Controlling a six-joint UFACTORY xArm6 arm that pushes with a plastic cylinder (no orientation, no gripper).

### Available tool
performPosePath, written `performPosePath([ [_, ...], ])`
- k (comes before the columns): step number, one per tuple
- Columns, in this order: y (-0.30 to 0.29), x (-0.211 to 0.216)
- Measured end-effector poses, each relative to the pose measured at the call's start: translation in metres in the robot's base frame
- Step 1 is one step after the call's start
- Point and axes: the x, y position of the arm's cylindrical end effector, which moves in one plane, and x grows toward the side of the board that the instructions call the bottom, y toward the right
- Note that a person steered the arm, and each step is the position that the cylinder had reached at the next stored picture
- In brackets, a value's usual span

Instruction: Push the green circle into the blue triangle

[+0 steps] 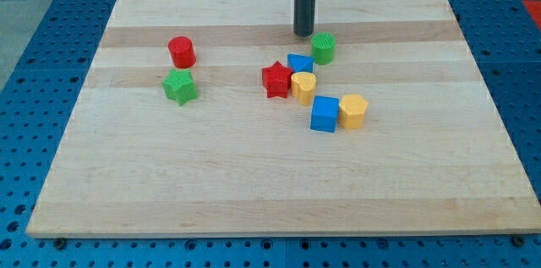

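The green circle [323, 48] stands on the wooden board [254, 183], just up and right of the blue triangle [299, 63], with a small gap between them. The blue triangle touches the red star [275, 79] on its left and the yellow block [303, 87] below it. My tip [303, 33] rests on the board just up and left of the green circle, above the blue triangle, touching neither.
A blue cube [325, 113] and a yellow block [352, 111] sit side by side below the cluster. A red cylinder [181, 51] and a green star [179, 86] stand at the view's left.
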Motion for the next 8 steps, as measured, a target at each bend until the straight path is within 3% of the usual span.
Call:
performPosePath([
  [4, 0.037, -0.021],
  [6, 0.04, 0.021],
  [8, 0.003, 0.049],
])
